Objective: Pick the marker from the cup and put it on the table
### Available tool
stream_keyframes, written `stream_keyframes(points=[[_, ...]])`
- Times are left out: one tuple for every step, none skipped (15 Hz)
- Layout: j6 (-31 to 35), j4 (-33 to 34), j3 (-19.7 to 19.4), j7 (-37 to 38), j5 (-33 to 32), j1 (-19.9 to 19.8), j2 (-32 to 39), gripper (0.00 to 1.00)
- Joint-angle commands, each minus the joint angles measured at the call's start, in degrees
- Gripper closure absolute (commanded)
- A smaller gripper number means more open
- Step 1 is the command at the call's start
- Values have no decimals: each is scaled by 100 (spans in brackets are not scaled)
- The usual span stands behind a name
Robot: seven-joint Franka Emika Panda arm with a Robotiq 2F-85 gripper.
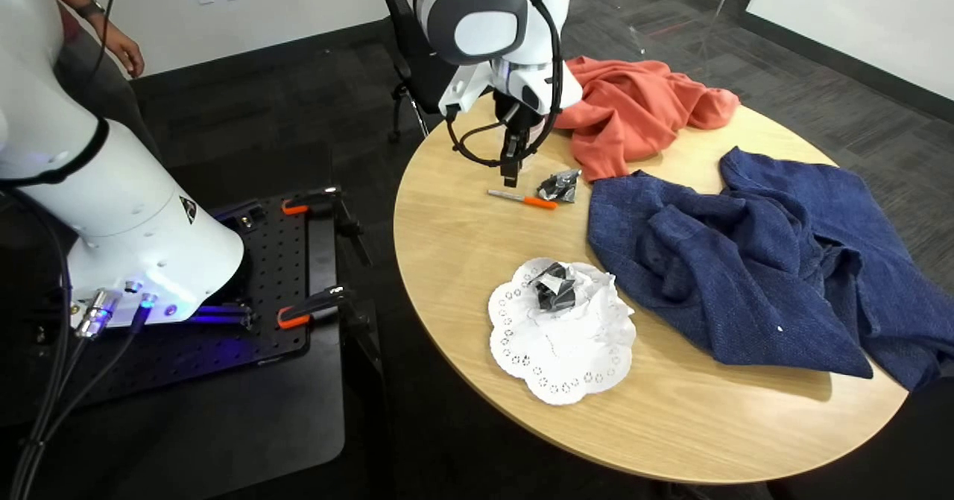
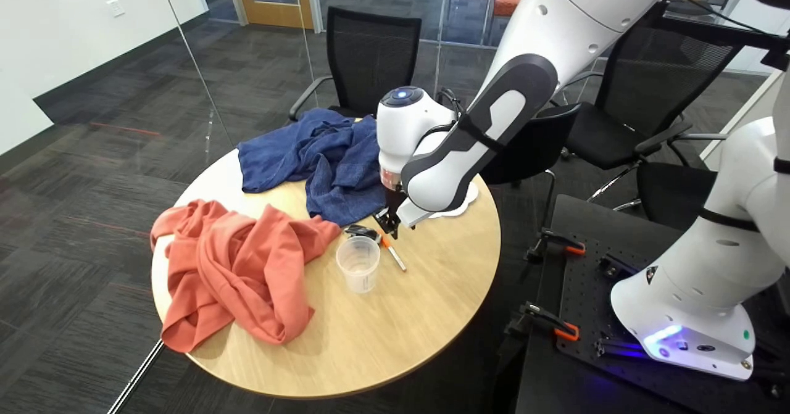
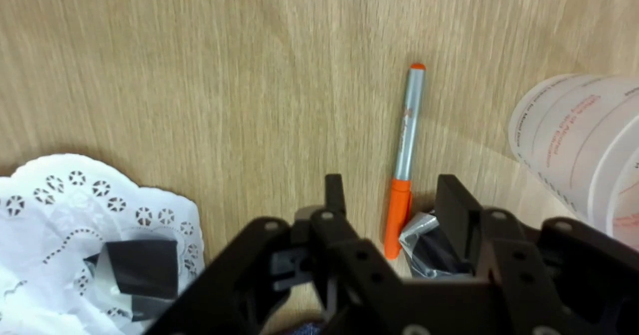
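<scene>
Room with dark carpet (image 2: 105,315), white walls (image 1: 298,8) and black mesh-backed chairs (image 2: 373,50); in it, a round table (image 1: 447,261) of pale wood.

Marker (image 3: 409,125): silver barrel, orange cap and end plug; lying flat on the table, outside the cup (image 3: 564,135).

Cup: translucent plastic, printed; upright, near the marker but apart from it.

Wrapper (image 3: 429,247): crumpled, dark and silver; at the marker's cap, on the cup's side; whether they touch cannot be told.

Doily (image 1: 529,343): white, scalloped, pierced at the edge; well apart from the marker, on the side away from the cup; bearing crumpled white paper (image 1: 596,291) and another dark wrapper (image 1: 555,288).

Navy cloth (image 1: 730,261): rumpled; past the marker's cap end, beyond the wrapper.

Coral cloth (image 2: 241,266): rumpled; on the marker's cup side, farther out than the cup.

Robot arm (image 2: 568,37): white; base (image 1: 156,247) well apart from the marker, off the barrel end.

Gripper (image 3: 394,195): black, pointing down near the marker, over the table; fingers (image 3: 334,192) spread apart, the marker's capped end showing between them in the wrist view; height above the marker cannot be judged.
</scene>
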Motion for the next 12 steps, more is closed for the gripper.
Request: stream_keyframes(points=[[182, -266, -172, 221, -207, 219, -421, 18], [216, -287, -199, 247, -240, 252, -477, 9], [251, -326, -202, 235, -253, 251, -546, 2], [280, -361, -202, 228, -279, 243, -610, 0], [298, -391, -207, 229, -307, 236, -668, 0], [309, -412, -210, 232, -336, 229, -718, 0], [319, -438, -211, 232, -362, 218, -767, 0], [330, -459, -209, 232, -386, 208, -808, 0], [349, -478, -201, 240, -381, 193, -835, 0], [154, -206, -90, 19, -248, 89, -580, 0], [155, -213, -86, 17, -248, 85, -594, 0], [155, -213, -83, 15, -247, 83, -587, 0]])
